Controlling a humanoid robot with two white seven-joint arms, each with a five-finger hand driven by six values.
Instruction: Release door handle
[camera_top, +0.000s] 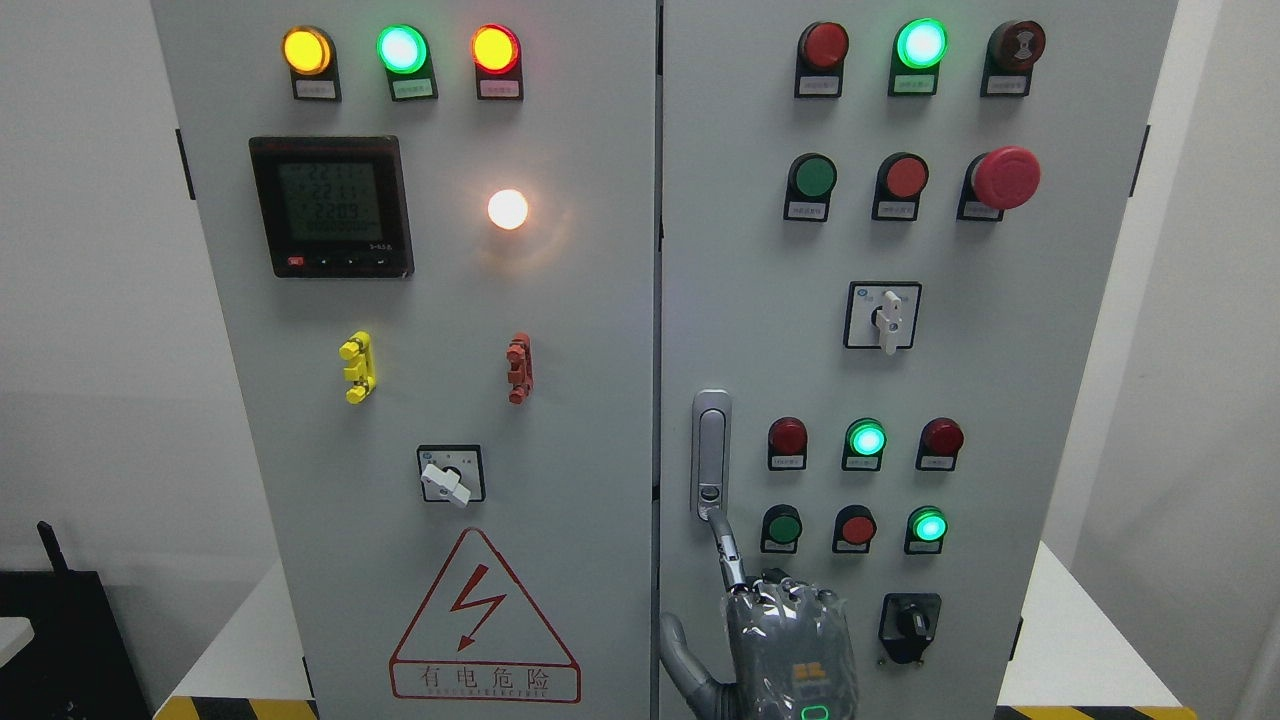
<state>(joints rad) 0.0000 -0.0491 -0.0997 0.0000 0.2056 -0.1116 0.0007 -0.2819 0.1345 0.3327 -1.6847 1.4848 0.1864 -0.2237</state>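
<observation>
Plain white walls (90, 300) on both sides, matt and evenly lit, with soft grey shading low on the left. A vertical corner line in the right-hand wall (1210, 330), running up toward the top edge. Below, a white flat-topped bench (1090, 650), visible left and right of the tall grey metal cabinet (600, 420) standing on it. Yellow-and-black striped hazard tape (235, 708) along the near edge of the bench, at both lower corners. At lower left, a black box-like object (70, 640) with a thin black antenna-like rod rising from it, against the wall. Diffuse light, no hard shadows.
</observation>
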